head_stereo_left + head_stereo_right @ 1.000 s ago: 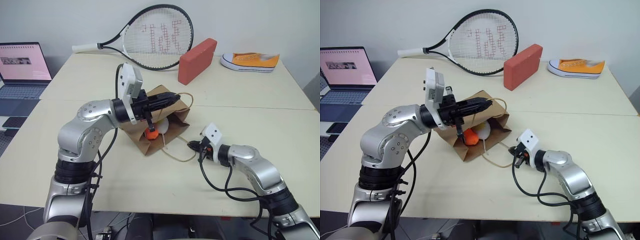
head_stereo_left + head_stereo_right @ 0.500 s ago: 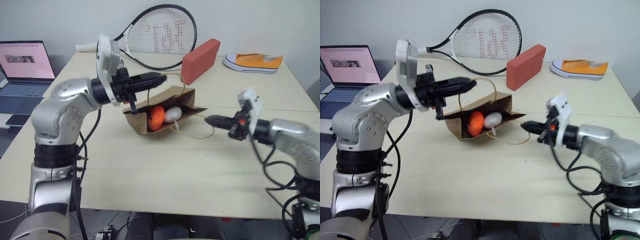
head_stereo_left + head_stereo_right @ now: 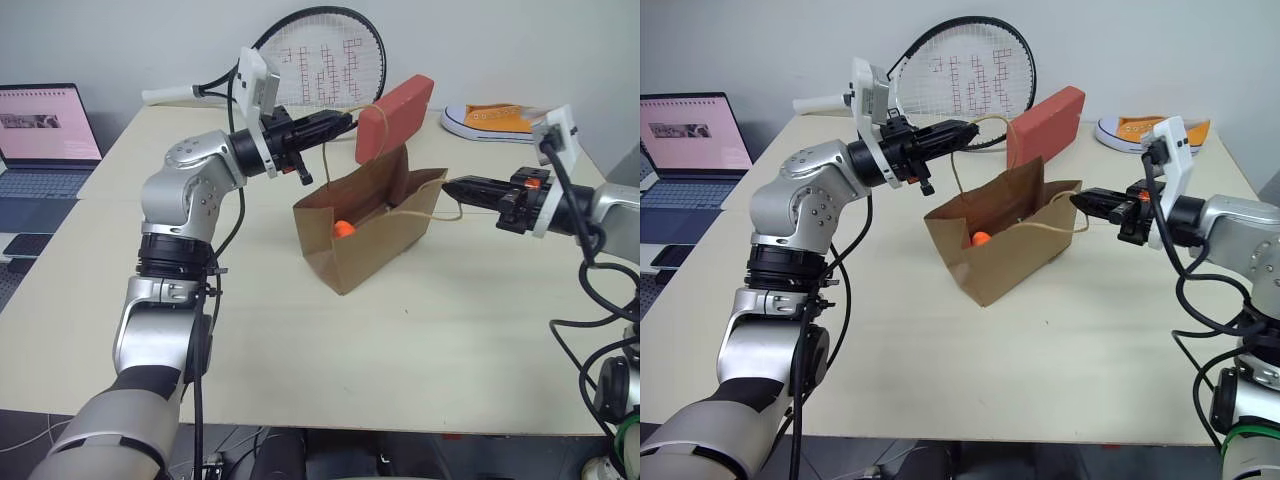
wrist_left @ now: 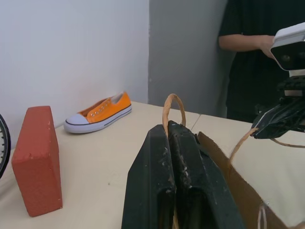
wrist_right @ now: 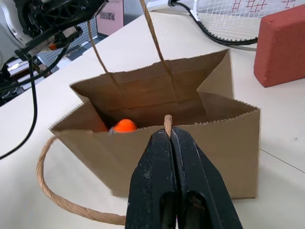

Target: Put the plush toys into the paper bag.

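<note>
We saw the paper bag (image 3: 1002, 238) upright at table (image 3: 940, 370) centre, mouth spread: left claw (image 3: 962, 130) at 11 o'clock, right claw (image 3: 1081, 200) at 3, each clenched on a handle, orange plush toy (image 3: 981, 239) inside.

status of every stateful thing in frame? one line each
Brown kraft paper bag: upright, mouth open.
Orange carrot plush: inside the bag.
Left gripper: shut on a bag handle.
Right gripper: shut on the other handle.
Laptop: open, screen lit.
</note>
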Controlling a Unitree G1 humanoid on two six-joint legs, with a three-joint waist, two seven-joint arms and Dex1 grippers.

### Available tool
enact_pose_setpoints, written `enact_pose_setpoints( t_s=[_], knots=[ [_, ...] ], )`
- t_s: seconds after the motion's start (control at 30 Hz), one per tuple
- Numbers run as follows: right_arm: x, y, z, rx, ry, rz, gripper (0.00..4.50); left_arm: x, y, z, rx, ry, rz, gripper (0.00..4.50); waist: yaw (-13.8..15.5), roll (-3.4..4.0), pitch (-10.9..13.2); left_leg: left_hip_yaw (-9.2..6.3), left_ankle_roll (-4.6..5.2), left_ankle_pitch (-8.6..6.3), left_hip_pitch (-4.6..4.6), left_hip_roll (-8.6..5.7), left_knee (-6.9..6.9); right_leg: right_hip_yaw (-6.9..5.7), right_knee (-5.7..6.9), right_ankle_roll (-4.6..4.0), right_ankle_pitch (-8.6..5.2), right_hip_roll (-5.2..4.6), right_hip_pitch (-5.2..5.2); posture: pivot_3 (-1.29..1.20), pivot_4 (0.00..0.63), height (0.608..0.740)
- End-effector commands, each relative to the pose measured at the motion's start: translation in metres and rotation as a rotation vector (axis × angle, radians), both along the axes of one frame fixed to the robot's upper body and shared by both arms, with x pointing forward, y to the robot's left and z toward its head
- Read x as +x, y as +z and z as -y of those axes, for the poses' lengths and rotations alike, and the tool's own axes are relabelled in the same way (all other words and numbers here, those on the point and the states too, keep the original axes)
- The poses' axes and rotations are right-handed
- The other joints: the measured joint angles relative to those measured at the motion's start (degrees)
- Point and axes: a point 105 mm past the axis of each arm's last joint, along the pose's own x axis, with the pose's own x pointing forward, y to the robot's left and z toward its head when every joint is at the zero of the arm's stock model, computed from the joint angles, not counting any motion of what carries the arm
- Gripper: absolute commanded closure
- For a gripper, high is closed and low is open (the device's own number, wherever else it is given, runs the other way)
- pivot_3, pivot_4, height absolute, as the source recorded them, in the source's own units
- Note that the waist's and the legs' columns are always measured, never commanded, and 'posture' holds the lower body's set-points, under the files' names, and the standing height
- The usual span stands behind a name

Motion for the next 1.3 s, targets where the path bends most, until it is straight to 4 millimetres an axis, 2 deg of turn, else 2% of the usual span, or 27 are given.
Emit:
enact_pose_setpoints(
  t_s=[0.03,0.07,0.17,0.5,0.53,0.57,0.6,0.73,0.83,0.93,1.07,1.17,1.3],
  knots=[
    [-0.002,0.011,-0.004,0.008,0.005,0.056,4.48,-0.007,0.016,0.001,-0.008,-0.031,0.048,4.50,0.0,0.00,0.0,-0.01,0.00,0.00,-0.03,0.00,0.00,0.00,0.01,0.00,0.00,0.00,-0.04,0.00,0.150,0.740],
    [-0.001,0.012,-0.004,0.014,0.000,0.057,4.48,-0.007,0.016,0.000,-0.008,-0.031,0.040,4.50,0.1,0.00,0.0,0.00,0.00,0.00,-0.04,0.00,0.00,0.00,0.01,0.00,0.00,0.00,-0.04,0.00,0.150,0.740],
    [-0.001,0.016,-0.004,0.021,-0.007,0.081,3.89,-0.009,0.015,-0.005,0.002,-0.036,0.017,3.86,0.1,0.00,0.0,0.01,0.00,0.00,-0.05,0.00,0.02,0.01,0.00,0.00,0.00,0.00,-0.03,0.00,0.150,0.740],
    [-0.007,0.032,0.003,0.061,0.034,0.130,0.22,-0.023,0.011,-0.038,0.022,0.005,-0.007,0.77,0.0,0.02,0.0,0.01,0.00,0.00,-0.04,0.00,0.00,0.02,0.01,0.00,0.00,0.00,-0.05,0.00,0.150,0.740],
    [-0.009,0.036,0.004,0.065,0.048,0.139,0.00,-0.024,0.009,-0.043,0.023,0.017,-0.013,0.47,0.1,0.02,0.0,0.01,0.00,0.00,-0.04,0.00,0.00,0.02,0.00,0.00,0.00,0.00,-0.05,0.00,0.150,0.740],
    [-0.011,0.039,0.005,0.070,0.061,0.151,0.00,-0.025,0.008,-0.047,0.021,0.031,-0.018,0.14,0.1,0.02,0.0,0.01,0.00,0.00,-0.04,0.00,0.01,0.02,0.01,0.00,0.00,-0.01,-0.05,0.00,0.150,0.740],
    [-0.014,0.043,0.006,0.067,0.074,0.167,0.00,-0.025,0.007,-0.052,0.020,0.052,-0.019,0.05,0.1,0.02,0.0,0.01,0.00,0.00,-0.04,0.00,0.00,0.01,0.00,0.00,0.00,-0.01,-0.05,0.00,0.150,0.740],
    [-0.021,0.050,0.015,-0.005,0.096,0.245,0.00,-0.031,0.003,-0.068,0.011,0.102,-0.023,0.05,0.1,0.02,0.0,0.01,0.00,0.00,-0.04,0.01,0.00,0.01,-0.01,0.00,0.00,0.00,-0.05,0.00,0.150,0.740],
    [-0.033,0.045,0.022,-0.147,0.147,0.306,0.00,-0.040,-0.003,-0.080,-0.004,0.130,-0.033,0.05,0.1,0.02,0.0,0.03,-0.01,0.00,-0.04,0.01,-0.02,0.01,-0.05,0.00,0.00,-0.01,-0.04,0.00,0.150,0.740],
    [-0.047,0.032,0.026,-0.279,0.222,0.334,0.00,-0.053,-0.022,-0.084,0.015,0.144,-0.061,0.05,0.1,0.02,0.0,0.06,-0.01,-0.01,-0.04,0.02,-0.03,0.02,-0.08,0.00,-0.01,-0.02,-0.04,0.00,0.150,0.740],
    [-0.065,0.013,0.018,-0.337,0.333,0.298,0.00,-0.068,-0.050,-0.077,0.021,0.116,-0.129,0.05,0.1,0.02,0.0,0.11,-0.01,-0.01,0.03,0.02,0.00,0.07,-0.06,0.00,-0.01,-0.04,0.02,0.00,0.150,0.740],
    [-0.073,-0.002,0.007,-0.337,0.399,0.265,0.00,-0.068,-0.066,-0.064,0.004,0.107,-0.171,0.05,0.3,0.01,0.0,0.10,-0.01,0.00,0.06,0.03,0.08,0.04,-0.06,-0.03,-0.03,-0.04,0.07,0.00,0.150,0.740],
    [-0.080,-0.013,-0.001,-0.333,0.445,0.222,0.00,-0.064,-0.074,-0.051,-0.013,0.076,-0.194,0.05,0.4,0.00,0.0,0.13,-0.02,0.00,0.07,0.04,0.15,0.05,-0.12,-0.21,-0.13,-0.05,0.16,0.00,0.150,0.740]
  ],
)
